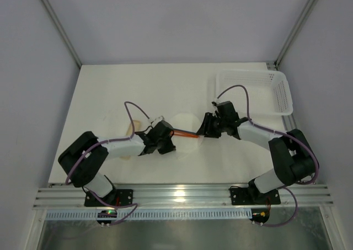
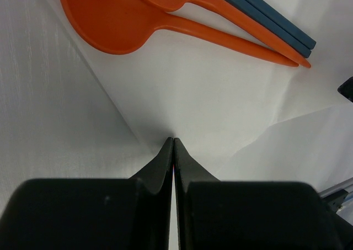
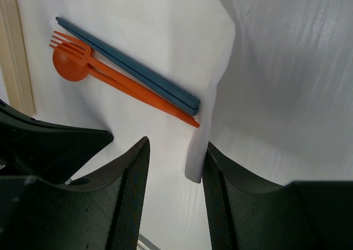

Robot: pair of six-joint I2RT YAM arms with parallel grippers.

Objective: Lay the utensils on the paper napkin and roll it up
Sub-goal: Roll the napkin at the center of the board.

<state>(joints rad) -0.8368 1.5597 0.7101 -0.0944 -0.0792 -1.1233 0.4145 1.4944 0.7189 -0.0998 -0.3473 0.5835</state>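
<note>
The white paper napkin [image 1: 185, 129] lies at the table's middle between my two grippers. On it lie an orange spoon [image 3: 69, 69], an orange fork [image 3: 70, 44] and two dark blue sticks [image 3: 127, 65], side by side. In the left wrist view the spoon [image 2: 105, 24] and sticks [image 2: 265, 18] lie just beyond my fingers. My left gripper [image 2: 174, 141] is shut at a fold of the napkin [image 2: 209, 95], seemingly pinching it. My right gripper [image 3: 176, 150] is open, and a lifted napkin edge [image 3: 196, 161] hangs between its jaws, close to the right one.
A white perforated basket [image 1: 256, 92] stands at the back right. A short beige piece [image 3: 14, 57] lies left of the napkin, by the left arm [image 1: 127, 145]. The table's near edge and rail run just behind both arm bases.
</note>
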